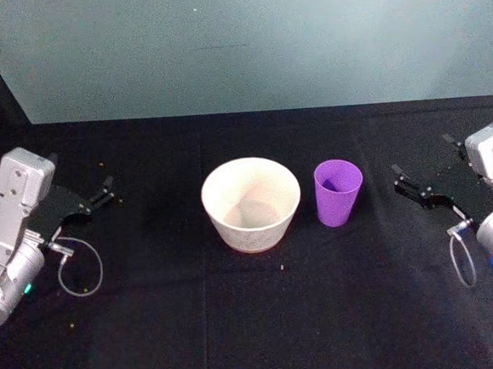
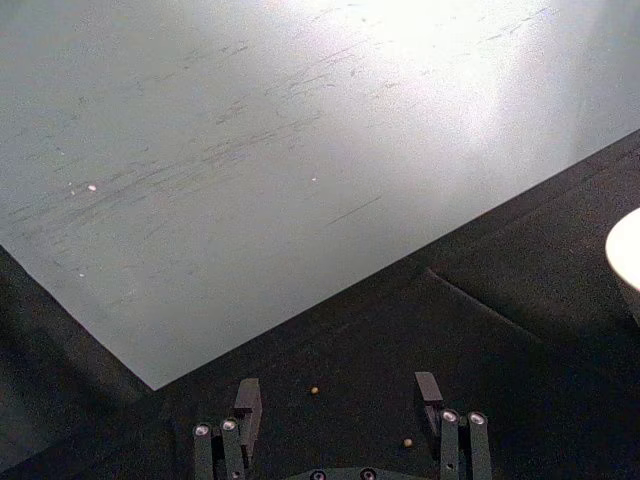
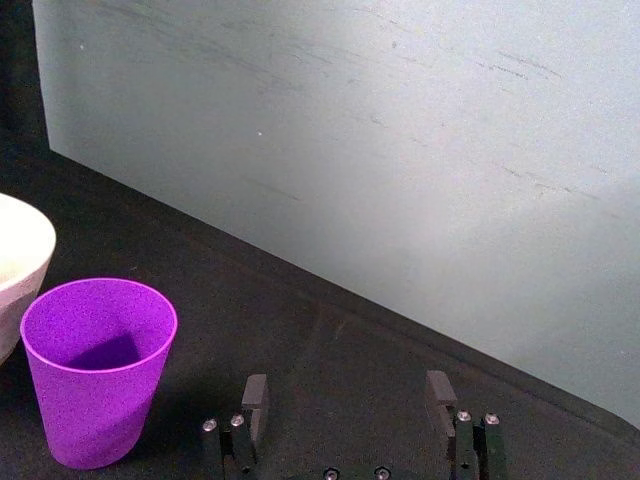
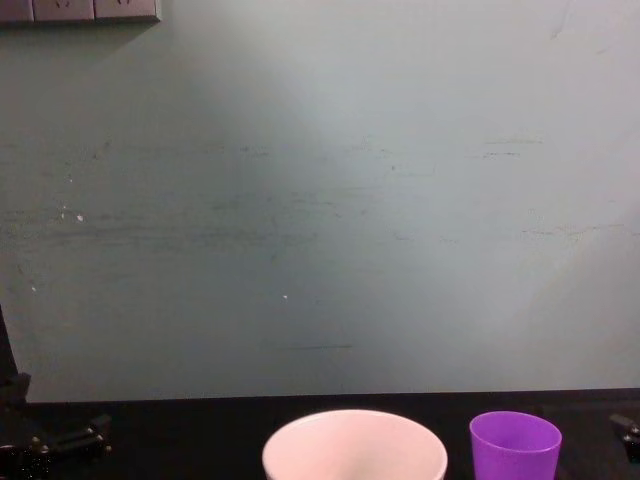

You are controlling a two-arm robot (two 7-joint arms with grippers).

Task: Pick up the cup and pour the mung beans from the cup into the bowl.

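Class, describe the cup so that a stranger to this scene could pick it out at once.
On the black table, find the large white bowl at the centre. Just right of it, short of the open right gripper, stands the cup: small, tapered, and purple where the bowl is white.

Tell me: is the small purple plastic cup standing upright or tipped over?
Upright. The small purple plastic cup stands on its base on the black table, mouth up, beside the large round white bowl.
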